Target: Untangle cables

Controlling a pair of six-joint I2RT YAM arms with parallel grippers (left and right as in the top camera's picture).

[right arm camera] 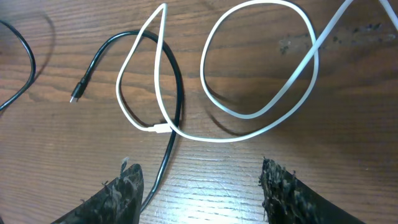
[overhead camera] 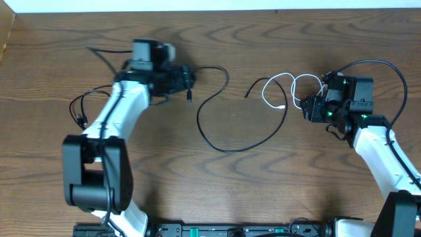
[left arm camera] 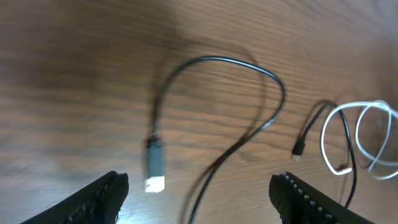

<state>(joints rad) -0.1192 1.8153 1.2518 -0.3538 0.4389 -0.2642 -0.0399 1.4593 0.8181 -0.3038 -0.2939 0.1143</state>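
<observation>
Wood table point(overhead camera: 39, 131). Left gripper point(overhead camera: 191, 78) open, holding nothing; black cable point(overhead camera: 223, 149) has its plug just off the fingertips, long axis pointing back at them, cord sweeping right in a wide U. White cable point(right arm camera: 217, 139) loops over the black cable's far end, just ahead of the open right gripper point(overhead camera: 304, 108).

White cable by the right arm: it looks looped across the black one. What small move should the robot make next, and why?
Probably lower the open right gripper and close it on the white cable just ahead of it. The white cable crosses the black cable right there, and neither is held, so lifting the white one should start separating them.
</observation>
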